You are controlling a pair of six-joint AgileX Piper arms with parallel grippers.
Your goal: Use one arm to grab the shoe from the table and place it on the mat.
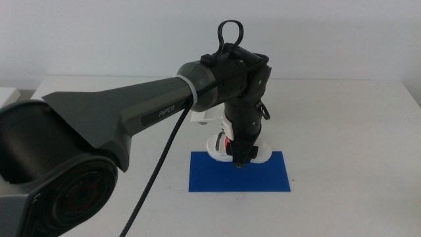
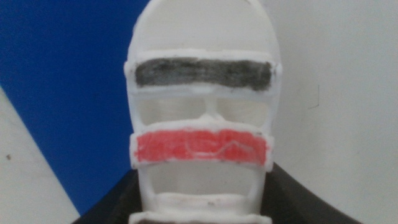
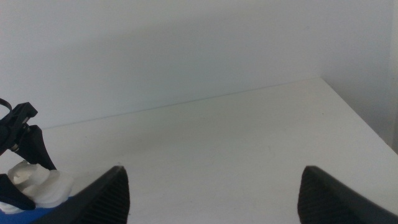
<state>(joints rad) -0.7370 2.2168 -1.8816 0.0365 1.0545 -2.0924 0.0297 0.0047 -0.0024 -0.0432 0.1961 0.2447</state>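
Right now, my left arm [image 1: 131, 112] reaches in from the left of the middle view, a thick, rounded, dark grey body with small white lettering and a black cable looping above its wrist. Its left gripper [image 1: 239, 157] points straight down over the far edge of the mat [image 1: 263, 176], a thin, flat rectangle of solid deep blue lying on the table [image 1: 342, 118], which is plain, matte and white.

The shoe [image 1: 220, 141] is held between the dark jaws, which close on its two sides. It sits at the mat's far edge, partly over the blue and partly over the white; I cannot tell whether its sole touches the surface. My left wrist camera shows the shoe [image 2: 202, 106] close up: a white, sandal-like shape with a rounded toe, open gaps between its straps, a dark strap [image 2: 203, 73] nearer the toe and a red strap [image 2: 202, 147] behind it, both with rough, hand-coloured texture. Blue mat [image 2: 62, 81] lies to one side of it, white table [image 2: 348, 93] to the other.

My right gripper [image 3: 214, 193] waits apart, jaws spread wide over bare table [image 3: 236, 137], with the shoe [image 3: 37, 183] and a sliver of blue at the edge of its view.
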